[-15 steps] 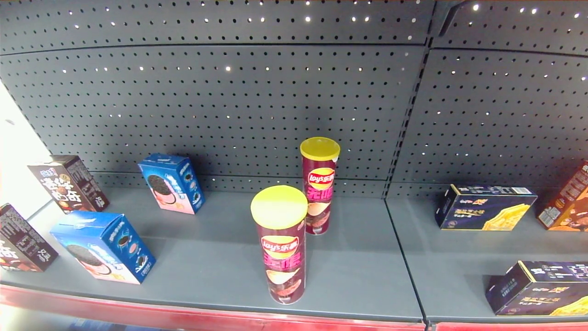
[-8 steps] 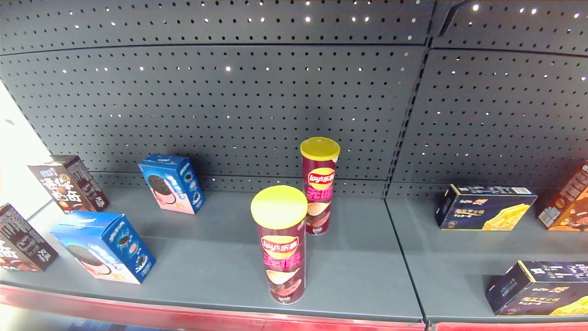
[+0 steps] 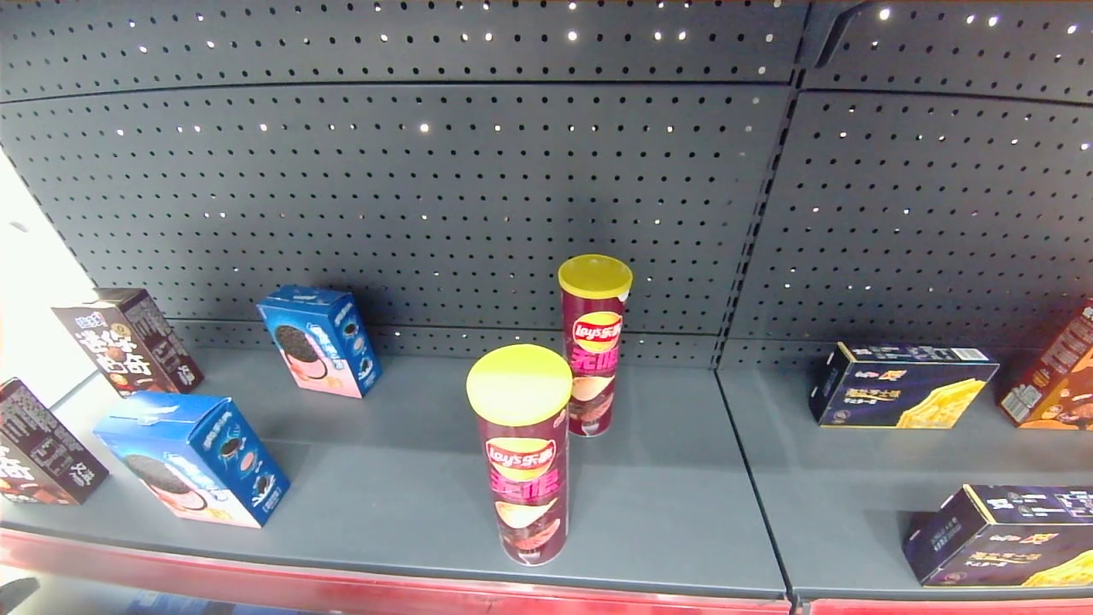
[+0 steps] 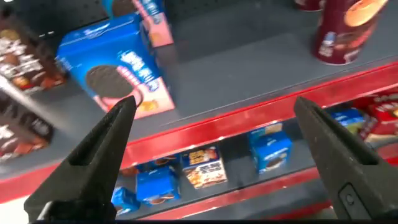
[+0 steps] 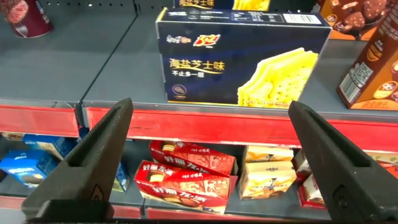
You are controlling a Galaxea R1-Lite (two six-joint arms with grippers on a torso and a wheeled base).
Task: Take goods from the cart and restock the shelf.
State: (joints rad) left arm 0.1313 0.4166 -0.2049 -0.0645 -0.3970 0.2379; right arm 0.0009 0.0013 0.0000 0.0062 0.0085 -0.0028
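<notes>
**A:** Dark grey pegboard (image 3: 427, 196) at the back, a flat metal shelf (image 3: 410, 478) with a glossy red lip (image 3: 341, 589). Two chip cans (image 3: 523, 461) stand upright mid-shelf, one behind the other, lined up so the labels face shoppers, I'd guess.

**B:** Smooth round tubes with yellow plastic lids. And the grippers?

**A:** The left gripper (image 4: 214, 102) hangs before the lip near a blue cookie box (image 4: 121, 65), fingers wide apart, empty. The right gripper (image 5: 210, 104) is spread too, facing a dark cracker box (image 5: 242, 56).

**B:** Those are printed card with flat faces and sharp corners.

Bare shelf (image 3: 393, 478) between blue box (image 3: 192, 457) (left) and can (image 3: 525, 478).
</notes>
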